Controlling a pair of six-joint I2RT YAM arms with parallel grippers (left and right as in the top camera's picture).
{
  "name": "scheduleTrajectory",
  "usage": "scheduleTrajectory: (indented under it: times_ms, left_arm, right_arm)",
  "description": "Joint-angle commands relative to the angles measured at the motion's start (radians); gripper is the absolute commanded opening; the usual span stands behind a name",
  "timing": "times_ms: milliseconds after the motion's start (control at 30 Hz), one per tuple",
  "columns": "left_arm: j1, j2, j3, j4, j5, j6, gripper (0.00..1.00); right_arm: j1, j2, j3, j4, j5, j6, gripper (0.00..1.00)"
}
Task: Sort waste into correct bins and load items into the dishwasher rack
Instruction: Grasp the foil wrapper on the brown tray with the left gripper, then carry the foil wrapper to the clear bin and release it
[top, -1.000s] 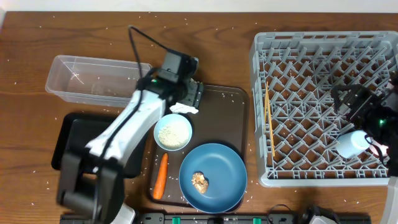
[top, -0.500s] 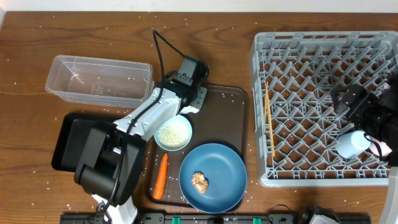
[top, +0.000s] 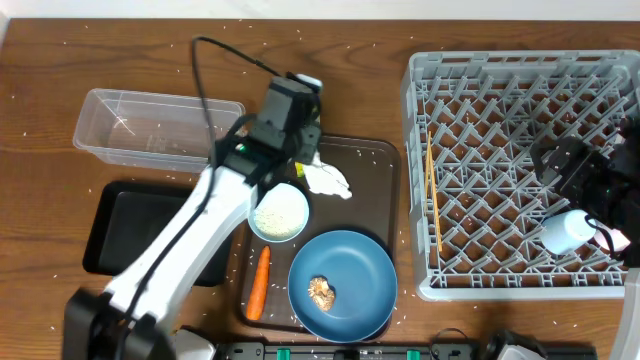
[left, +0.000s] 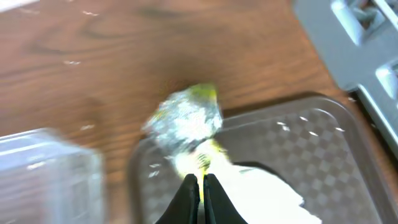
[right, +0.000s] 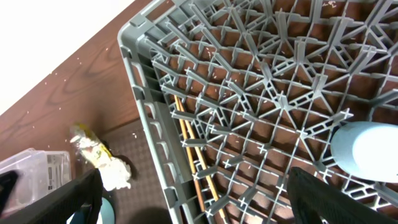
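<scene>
Crinkly silver and yellow-green wrapper (left: 186, 118) lying loose below left hand (left: 200, 182), over brown tray's (top: 370, 200) top-left corner. Vs 0.5 s ago: hand higher, white paper (top: 327, 180) now uncovered on tray.

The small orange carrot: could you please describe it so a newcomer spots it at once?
Find the brown rectangular serving tray left of the grey plastic rack. At its lower left, beside the round blue plate, lies the small orange carrot, the only long orange thing.
</scene>
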Motion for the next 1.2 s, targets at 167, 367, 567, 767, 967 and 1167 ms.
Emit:
scheduleTrajectory:
  times_ms: [167, 367, 567, 767, 967, 1167]
  left_arm:
    - [0.069, -0.089, 0.019, -0.047, -0.144, -0.019, 0.06]
    - [0.062, 0.037, 0.010, 0.006, 0.139, -0.046, 0.49]
    - [0.060, 0.263, 0.010, 0.178, 0.138, -0.132, 0.54]
    - [0.058, 0.367, 0.010, 0.235, 0.128, -0.182, 0.58]
    - [0.035, 0.406, 0.010, 0.278, 0.038, -0.181, 0.56]
    - [0.018, 0.464, 0.010, 0.313, 0.034, -0.181, 0.33]
  right_arm:
    - [0.009, -0.003, 0.007, 0.003, 0.007, -0.023, 0.88]
    - [0.009, -0.003, 0.007, 0.002, 0.006, -0.022, 0.89]
    - [0.009, -0.003, 0.007, -0.011, 0.006, -0.023, 0.92]
    - [0.009, -0.002, 0.006, -0.035, 0.007, -0.023, 0.93]
    - [0.009, -0.003, 0.006, -0.034, 0.007, -0.023, 0.93]
    - [0.009, -0.002, 0.006, -0.035, 0.006, -0.023, 0.94]
